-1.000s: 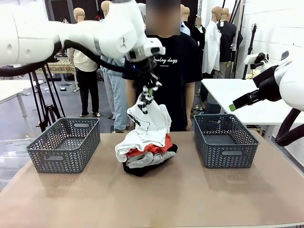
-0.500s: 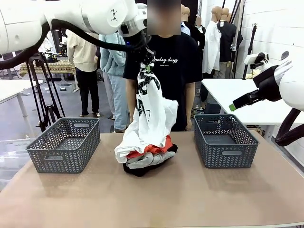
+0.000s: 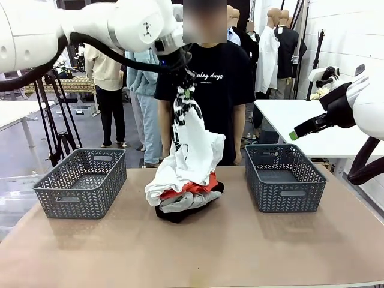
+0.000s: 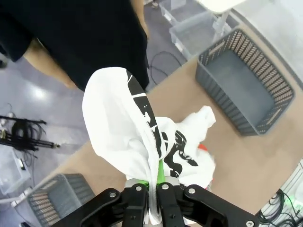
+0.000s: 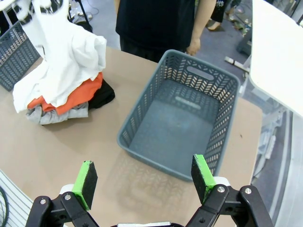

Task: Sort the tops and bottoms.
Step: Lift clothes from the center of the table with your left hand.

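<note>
- The brown table (image 3: 216, 252) is bare along its near edge; a heap of clothes sits at its middle.
- At the bottom of the heap lies the plain black garment (image 3: 179, 215), flat on the table, showing at the near and right edges.
- On it rests the light grey shirt (image 3: 183, 203), crumpled, and above that the orange shirt (image 3: 195, 186), of which a folded edge shows; its graphic cannot be made out.
- A grey plastic left basket (image 3: 81, 183) stands well apart from the heap on one side and a right basket (image 3: 285, 180) on the other; nothing lies in either.
- The white shirt (image 3: 192, 144) with black print hangs in a long drape: its lower part spreads over the heap, its upper end is raised high above it.
- The left gripper (image 3: 185, 81) is clenched on that upper end; in the left wrist view the cloth is pinched between the closed fingers.
- The right gripper (image 5: 145, 176) hangs raised at the right side, jaws spread wide and grasping nothing, looking down on the right basket.
- Beyond the far edge stands a person (image 3: 210, 108) in a black tee, directly behind the hanging shirt.
</note>
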Robot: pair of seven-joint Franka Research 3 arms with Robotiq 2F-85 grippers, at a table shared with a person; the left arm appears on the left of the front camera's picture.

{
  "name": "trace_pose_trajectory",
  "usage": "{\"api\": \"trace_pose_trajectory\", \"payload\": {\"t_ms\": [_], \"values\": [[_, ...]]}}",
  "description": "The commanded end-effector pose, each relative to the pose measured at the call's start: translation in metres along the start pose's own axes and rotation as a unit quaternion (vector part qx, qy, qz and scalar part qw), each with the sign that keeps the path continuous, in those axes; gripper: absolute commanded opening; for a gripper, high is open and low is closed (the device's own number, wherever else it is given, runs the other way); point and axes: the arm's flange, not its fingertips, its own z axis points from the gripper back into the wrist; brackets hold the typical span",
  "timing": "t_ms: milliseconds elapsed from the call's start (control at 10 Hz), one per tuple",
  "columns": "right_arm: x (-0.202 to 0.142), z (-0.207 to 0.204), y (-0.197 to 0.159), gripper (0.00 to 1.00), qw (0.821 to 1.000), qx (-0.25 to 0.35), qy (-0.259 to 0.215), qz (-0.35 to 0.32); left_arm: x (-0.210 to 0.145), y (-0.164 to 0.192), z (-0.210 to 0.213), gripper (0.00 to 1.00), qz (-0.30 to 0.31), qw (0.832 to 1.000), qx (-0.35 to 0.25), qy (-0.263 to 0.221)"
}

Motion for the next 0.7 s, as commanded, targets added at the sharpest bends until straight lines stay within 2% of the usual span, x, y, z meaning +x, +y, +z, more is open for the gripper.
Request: {"api": "trace_pose_trajectory", "payload": {"t_ms": [0,200,600], "values": [[-0.001,-0.002,-0.001,1.00,1.000,0.007,-0.001,-0.003,0.018,0.037,0.067,0.00,-0.040,0.998,0.005,-0.045],[-0.001,-0.002,-0.001,1.00,1.000,0.007,-0.001,-0.003,0.021,0.053,0.109,0.00,-0.036,0.994,-0.028,-0.103],[-0.001,-0.002,-0.001,1.00,1.000,0.007,-0.001,-0.003,0.019,0.052,0.123,0.00,-0.027,0.995,-0.004,-0.101]]}}
